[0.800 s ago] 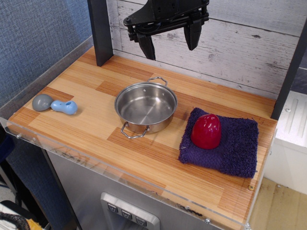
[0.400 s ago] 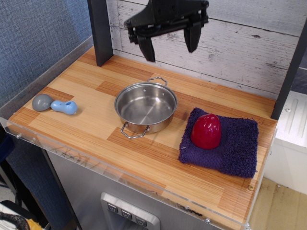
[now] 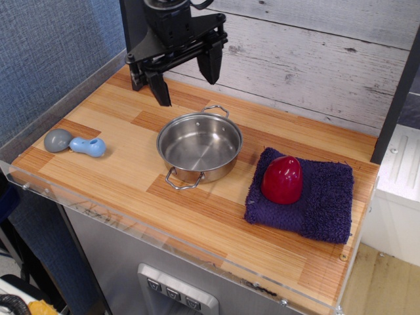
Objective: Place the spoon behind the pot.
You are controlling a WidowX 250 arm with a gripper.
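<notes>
1. I found the gripper (image 3: 186,84) above the desk (image 3: 118,184) behind the pot (image 3: 199,146), jaws released and holding nothing.
2. The spoon (image 3: 74,143) lay at the desk's left edge, well apart from the pot.
3. A red dome (image 3: 282,179) sat on the towel (image 3: 321,207).

**All-black gripper, matte from mount to tips**

You see a black gripper (image 3: 186,80) with two wedge-shaped fingers (image 3: 159,87) tapering to blunt tips, hung from a flat crossbar under a blocky dark housing. A cable and screws are visible, but no clear markings.
</notes>
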